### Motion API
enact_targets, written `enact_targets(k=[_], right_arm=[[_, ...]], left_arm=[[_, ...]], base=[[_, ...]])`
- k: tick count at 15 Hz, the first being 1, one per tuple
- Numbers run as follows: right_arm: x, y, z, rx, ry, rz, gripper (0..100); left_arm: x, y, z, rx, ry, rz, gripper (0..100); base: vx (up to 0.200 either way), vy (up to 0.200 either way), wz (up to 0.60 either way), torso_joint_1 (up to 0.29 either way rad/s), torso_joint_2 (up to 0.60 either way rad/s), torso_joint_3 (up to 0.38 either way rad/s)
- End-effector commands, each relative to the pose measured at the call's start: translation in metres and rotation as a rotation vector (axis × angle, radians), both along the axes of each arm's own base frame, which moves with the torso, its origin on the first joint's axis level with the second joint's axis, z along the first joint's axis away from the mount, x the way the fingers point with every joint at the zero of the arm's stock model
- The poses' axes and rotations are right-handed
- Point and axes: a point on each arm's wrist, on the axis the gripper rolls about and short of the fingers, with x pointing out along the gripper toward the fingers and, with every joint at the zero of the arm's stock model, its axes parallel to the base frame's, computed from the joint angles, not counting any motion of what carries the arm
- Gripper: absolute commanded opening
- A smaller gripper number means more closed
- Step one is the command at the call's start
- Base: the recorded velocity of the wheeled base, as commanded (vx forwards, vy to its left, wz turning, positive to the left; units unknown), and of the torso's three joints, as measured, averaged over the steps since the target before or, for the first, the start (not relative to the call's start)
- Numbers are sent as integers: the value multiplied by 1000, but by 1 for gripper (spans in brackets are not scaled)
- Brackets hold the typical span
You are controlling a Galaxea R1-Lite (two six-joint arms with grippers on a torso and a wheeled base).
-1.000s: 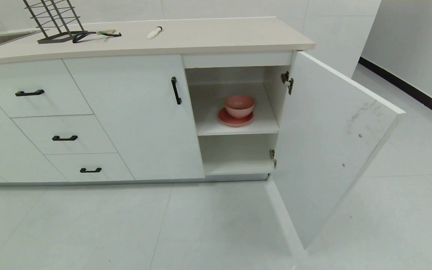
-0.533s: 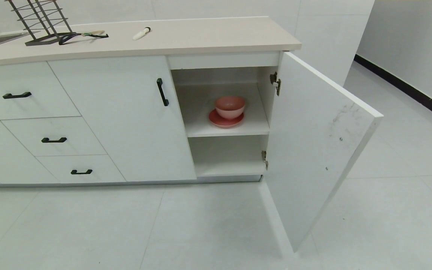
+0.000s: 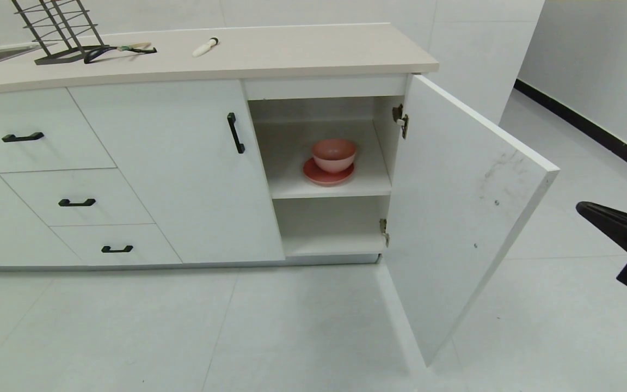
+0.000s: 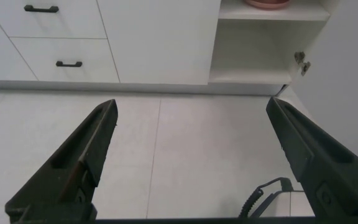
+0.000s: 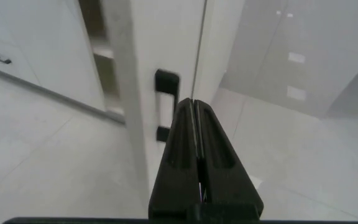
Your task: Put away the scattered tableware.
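Now the right gripper (image 3: 585, 208) has come into the head view from the right side. A moment ago just a tiny dark bit of it peeked in at that edge. The bowl (image 3: 334, 154) and the plate (image 3: 328, 174) have not moved.

The right gripper has its two fingers pressed tight together and holds nothing. It hangs over the floor, near the outer side of the open cupboard door (image 3: 466, 218), but not touching it. From its own wrist view it points toward the door's black handle (image 5: 165, 102).

The left gripper (image 4: 191, 106) has its fingers spread wide, with nothing between them. It hangs over the floor in front of the cupboard.

The pink bowl sits on the red plate, on the upper shelf (image 3: 292, 188) inside the open cupboard.

Up on the counter (image 3: 319, 49) stands a black wire rack (image 3: 57, 32). A dark-handled tool (image 3: 117, 50) lies just beside it, and a small white tool (image 3: 205, 47) lies farther right, apart from both.
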Motion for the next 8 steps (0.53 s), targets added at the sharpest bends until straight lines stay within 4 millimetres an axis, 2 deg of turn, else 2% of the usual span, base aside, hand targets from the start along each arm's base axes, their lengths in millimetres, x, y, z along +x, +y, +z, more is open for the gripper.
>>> enact_targets(k=[1, 7, 8], right_arm=[[34, 1, -3, -1, 27, 8, 0], [63, 4, -6, -29, 8, 81, 0], [66, 10, -6, -35, 4, 111, 0]], left_arm=[[0, 0, 0, -2, 0, 1, 100], [0, 0, 0, 2, 0, 1, 100], [0, 0, 1, -3, -4, 2, 100]], base=[[0, 0, 0, 0, 0, 0], [0, 0, 0, 0, 0, 0], [0, 0, 0, 0, 0, 0]])
